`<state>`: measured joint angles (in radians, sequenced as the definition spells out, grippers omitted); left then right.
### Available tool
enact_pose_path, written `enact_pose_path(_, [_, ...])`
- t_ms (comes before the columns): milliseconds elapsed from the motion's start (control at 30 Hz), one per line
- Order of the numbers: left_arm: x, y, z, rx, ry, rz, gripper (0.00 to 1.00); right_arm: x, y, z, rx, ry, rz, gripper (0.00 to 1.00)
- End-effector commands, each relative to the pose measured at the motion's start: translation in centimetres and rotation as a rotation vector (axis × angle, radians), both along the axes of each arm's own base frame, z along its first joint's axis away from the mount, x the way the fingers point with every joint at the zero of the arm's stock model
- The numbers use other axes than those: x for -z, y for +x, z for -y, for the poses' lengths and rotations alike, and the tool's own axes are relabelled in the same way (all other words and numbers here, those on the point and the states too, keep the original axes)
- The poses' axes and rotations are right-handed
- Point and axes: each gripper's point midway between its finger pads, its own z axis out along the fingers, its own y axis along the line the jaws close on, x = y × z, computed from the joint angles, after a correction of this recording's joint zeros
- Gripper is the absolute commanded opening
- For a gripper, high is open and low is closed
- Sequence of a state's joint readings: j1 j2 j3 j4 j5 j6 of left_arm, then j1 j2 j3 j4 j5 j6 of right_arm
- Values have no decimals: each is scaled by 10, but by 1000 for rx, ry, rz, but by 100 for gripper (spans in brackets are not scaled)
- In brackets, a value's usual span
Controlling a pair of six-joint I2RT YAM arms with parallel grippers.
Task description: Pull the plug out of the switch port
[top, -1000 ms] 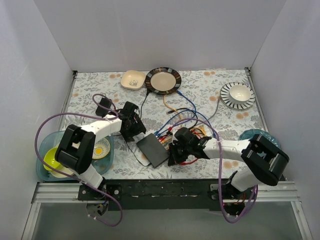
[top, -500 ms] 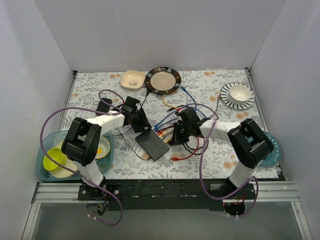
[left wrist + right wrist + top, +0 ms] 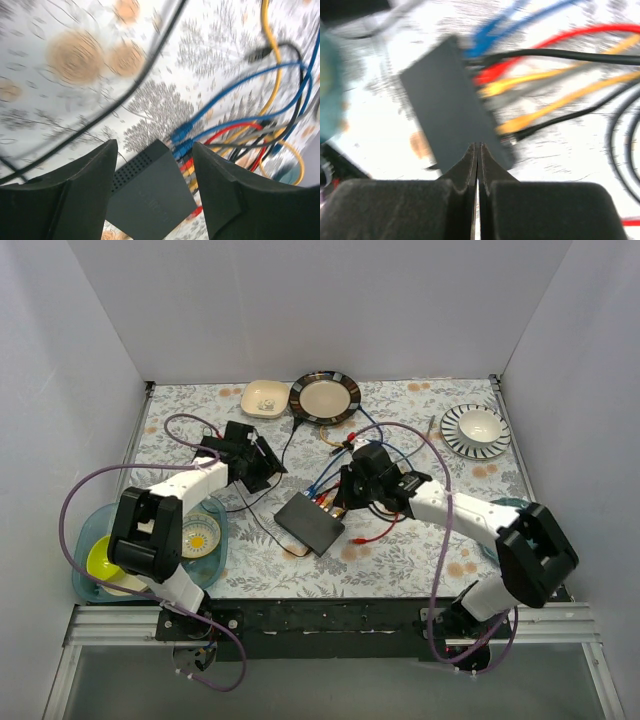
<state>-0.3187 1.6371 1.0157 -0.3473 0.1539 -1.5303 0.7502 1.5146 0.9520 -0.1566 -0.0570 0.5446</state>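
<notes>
The switch [image 3: 310,523] lay mid-table, its socket edge crowded by a tangle of cables [image 3: 372,472] in blue, red, yellow and black. The left gripper [image 3: 155,146], jaws spread, hung beyond its far-left corner. The right gripper [image 3: 477,150], jaws pressed together and apparently pinching nothing in the blurred view, hovered beside the plugs [image 3: 181,141].

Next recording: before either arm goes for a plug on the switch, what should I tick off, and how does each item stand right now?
1. The switch lies flat, in full view: ok.
2. The plugs sit in its sockets: ok, blue, red and yellow ones are in.
3. The left gripper is open: ok, empty.
4. The right gripper is open for a plug: not ok, shut, nothing seen in it.
5. The right gripper is lined up on a plug: not ok, its tips point at the switch body.
6. The left gripper braces the switch: not ok, it hangs apart from it.
</notes>
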Motion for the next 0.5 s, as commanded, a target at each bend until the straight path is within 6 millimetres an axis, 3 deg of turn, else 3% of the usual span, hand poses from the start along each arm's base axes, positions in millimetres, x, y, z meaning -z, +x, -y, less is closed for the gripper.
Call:
enact_pose_path(0, [-19,8,-25,-95,40,50,61,-10,-33,-2,-47,-32,56,1])
enact_pose_path(100, [7,-6,-26,-93,43,-32,57,12,-62,-1,-88,-30,-34,1])
enact_pose_path(233, [28,-26,-16,-58,-11,-110,48,32,-77,2,-85,-20,-87,1])
enact_pose_path(467, [34,-52,8,56,-69,-143,37,48,-87,-3,-82,21,-153,1])
